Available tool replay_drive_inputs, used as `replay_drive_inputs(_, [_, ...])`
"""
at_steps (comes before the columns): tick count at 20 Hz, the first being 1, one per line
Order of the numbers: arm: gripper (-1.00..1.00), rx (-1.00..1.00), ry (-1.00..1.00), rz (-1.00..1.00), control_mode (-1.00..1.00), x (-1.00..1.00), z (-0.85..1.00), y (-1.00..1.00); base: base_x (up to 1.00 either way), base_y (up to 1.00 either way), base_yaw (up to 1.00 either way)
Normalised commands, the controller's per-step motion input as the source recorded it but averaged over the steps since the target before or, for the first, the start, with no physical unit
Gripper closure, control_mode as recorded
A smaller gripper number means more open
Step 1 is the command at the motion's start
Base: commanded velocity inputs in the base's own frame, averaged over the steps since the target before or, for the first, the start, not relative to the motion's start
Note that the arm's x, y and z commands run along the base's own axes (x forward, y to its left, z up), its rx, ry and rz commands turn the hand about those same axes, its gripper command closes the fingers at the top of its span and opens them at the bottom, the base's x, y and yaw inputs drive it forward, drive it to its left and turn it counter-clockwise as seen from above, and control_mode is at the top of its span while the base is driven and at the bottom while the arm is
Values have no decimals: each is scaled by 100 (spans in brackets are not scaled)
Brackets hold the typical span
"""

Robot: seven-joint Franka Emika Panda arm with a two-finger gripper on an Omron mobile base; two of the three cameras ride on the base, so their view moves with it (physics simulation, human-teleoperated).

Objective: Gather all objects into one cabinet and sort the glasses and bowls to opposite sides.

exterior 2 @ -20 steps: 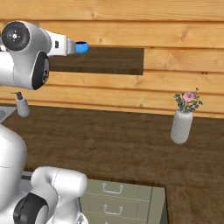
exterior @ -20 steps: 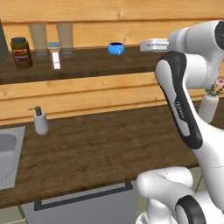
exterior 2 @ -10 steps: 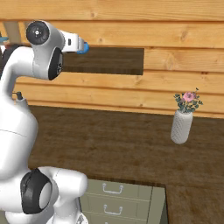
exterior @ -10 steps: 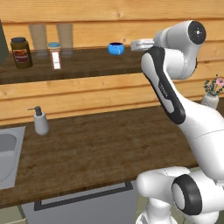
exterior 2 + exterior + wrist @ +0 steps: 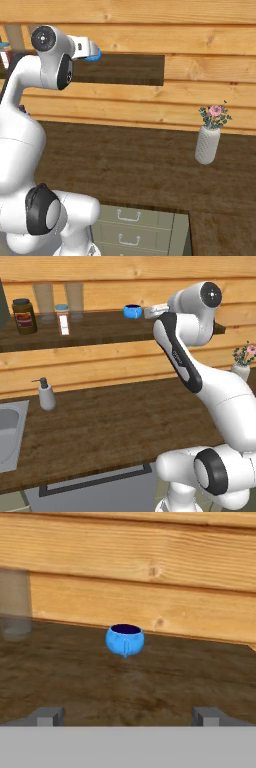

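Observation:
A small shiny blue bowl (image 5: 132, 311) stands on the dark wooden shelf (image 5: 100, 326) against the plank wall. In the hand view the blue bowl (image 5: 125, 639) sits straight ahead, a short way beyond my fingertips (image 5: 47, 716). My gripper (image 5: 151, 310) hovers at shelf height just right of the bowl, open and holding nothing. From the right, the hand (image 5: 86, 48) covers most of the bowl (image 5: 94, 55). Two clear glasses (image 5: 44, 301) (image 5: 74, 300) stand further left on the shelf. The red-brown bowl and the pink mugs are out of view.
A dark jar (image 5: 25, 316) and a small bottle (image 5: 63, 320) share the shelf's left part. On the counter below are a soap dispenser (image 5: 46, 395), a sink (image 5: 7, 431) and a vase of flowers (image 5: 209, 137). Drawer fronts (image 5: 135, 225) lie under the counter.
The arm has swung left along the shelf, bringing the open gripper closer to the blue bowl. The bowl itself has not moved.

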Motion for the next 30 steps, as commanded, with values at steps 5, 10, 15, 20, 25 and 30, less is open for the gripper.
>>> replay_drive_inputs(5, [-100,10,0,3,-100,20,13,8,0,0,0])
replay_drive_inputs(10, [-100,0,0,2,-100,26,-6,0,0,0,0])
replay_drive_inputs(15, [-100,0,0,-9,-100,49,0,0,0,0,0])
replay_drive_inputs(20, [-100,0,0,-4,-100,31,0,11,0,0,0])
replay_drive_inputs(25, [-100,0,0,0,-100,34,-3,13,0,0,0])
replay_drive_inputs(30, [-100,0,0,0,-100,39,-5,1,0,0,0])
